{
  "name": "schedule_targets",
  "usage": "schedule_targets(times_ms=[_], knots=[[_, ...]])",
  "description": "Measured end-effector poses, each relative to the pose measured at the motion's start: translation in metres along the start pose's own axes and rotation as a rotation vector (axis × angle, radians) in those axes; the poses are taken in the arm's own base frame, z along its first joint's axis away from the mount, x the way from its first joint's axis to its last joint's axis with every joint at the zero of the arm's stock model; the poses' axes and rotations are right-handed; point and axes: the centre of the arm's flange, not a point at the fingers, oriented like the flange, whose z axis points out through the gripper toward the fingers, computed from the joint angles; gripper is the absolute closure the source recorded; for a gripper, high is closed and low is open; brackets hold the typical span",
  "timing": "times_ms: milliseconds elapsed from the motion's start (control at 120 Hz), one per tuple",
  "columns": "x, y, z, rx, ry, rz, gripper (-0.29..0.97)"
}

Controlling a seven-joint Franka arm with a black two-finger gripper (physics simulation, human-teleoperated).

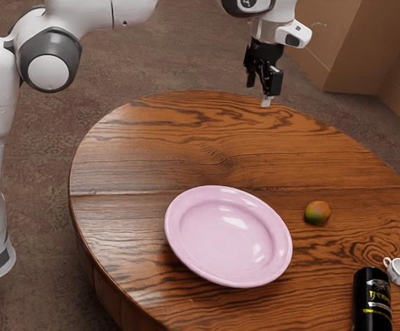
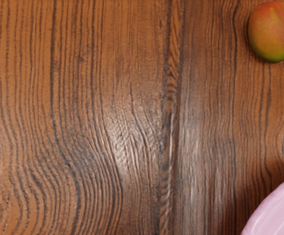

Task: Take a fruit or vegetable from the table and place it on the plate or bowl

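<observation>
On the gripper (image 1: 265,93) the jaws are held apart, empty, above the far side of the bench (image 1: 186,138); the mango (image 1: 317,212) lies near the plate (image 1: 186,238). If approached off-centre, the round fruit could be nudged and rolled away.

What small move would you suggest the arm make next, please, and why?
Probably carry the gripper over the mango. The gripper hangs above the far side of the table with nothing in it, while the mango lies on the wood beside the empty pink plate, not touching it.
</observation>
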Motion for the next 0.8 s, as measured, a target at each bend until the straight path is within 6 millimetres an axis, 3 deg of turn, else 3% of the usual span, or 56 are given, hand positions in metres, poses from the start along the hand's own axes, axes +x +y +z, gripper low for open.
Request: schedule_targets(times_ms=[425,475,525,600,733,800], knots=[[0.000,-0.007,0.001,-0.009,-0.001,0.004,0.00],[0.001,0.000,0.000,-0.015,0.001,0.017,0.00],[0.002,0.024,0.000,-0.028,0.014,0.056,0.00],[0.016,0.056,0.023,-0.040,0.023,0.102,0.00],[0.048,0.080,0.076,-0.053,0.042,0.129,0.00],[0.059,0.084,0.092,-0.057,0.068,0.130,0.00]])
